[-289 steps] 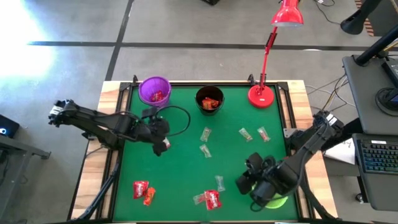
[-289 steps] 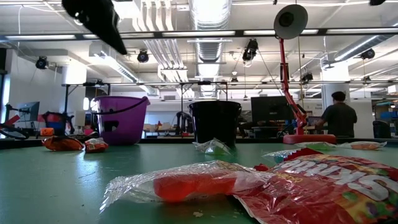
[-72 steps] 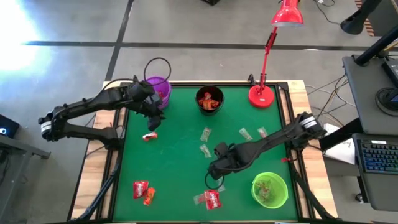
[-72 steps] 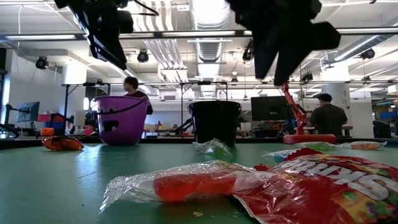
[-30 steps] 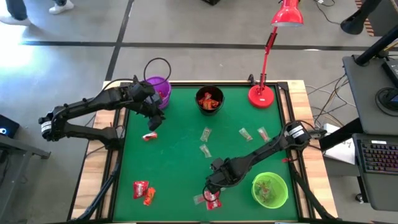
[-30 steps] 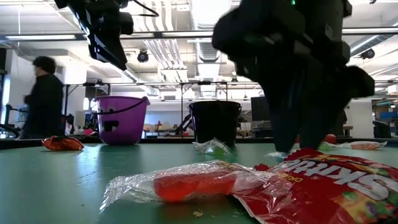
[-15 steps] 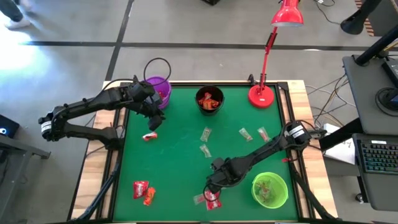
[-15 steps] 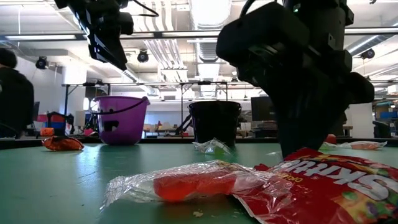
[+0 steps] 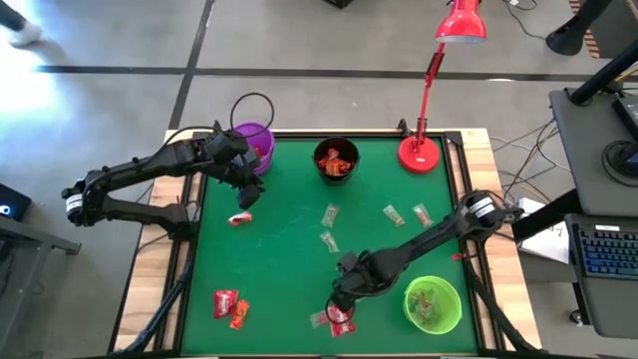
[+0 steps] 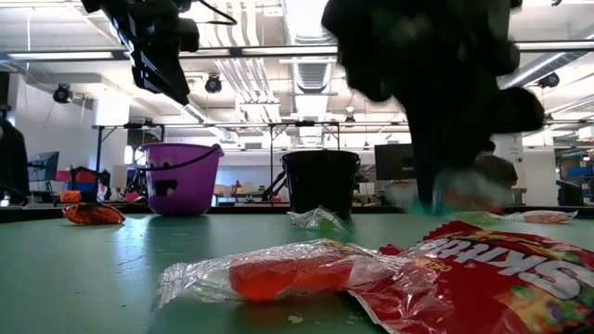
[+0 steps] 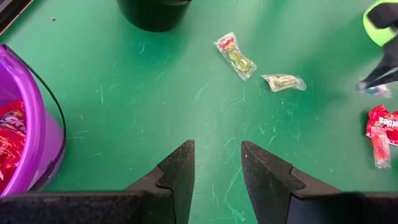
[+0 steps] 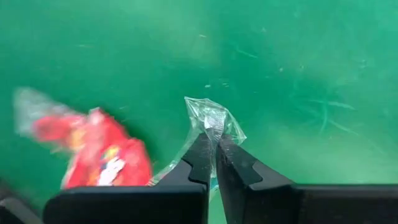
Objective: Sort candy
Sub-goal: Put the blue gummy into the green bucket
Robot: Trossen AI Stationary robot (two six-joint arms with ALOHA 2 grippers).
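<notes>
We find the sorting partly done: sweets already lie in the green cup (image 9: 433, 304), while just beside it the right gripper (image 12: 213, 144) pinches a clear-wrapped candy (image 12: 214, 119), several remain on the mat, and the left gripper (image 11: 217, 155) hangs part-open, empty.

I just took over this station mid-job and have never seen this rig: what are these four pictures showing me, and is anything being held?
Two dark robot arms work at a green table. One picture looks straight down, one sits at table height, and two look out from the arms' wrists. The right gripper, low near the green cup, is shut on a clear cellophane candy, next to a red candy pack. The left gripper hangs open and empty by the purple cup. More wrapped candies lie scattered; a black cup and a red lamp stand along the far edge.
</notes>
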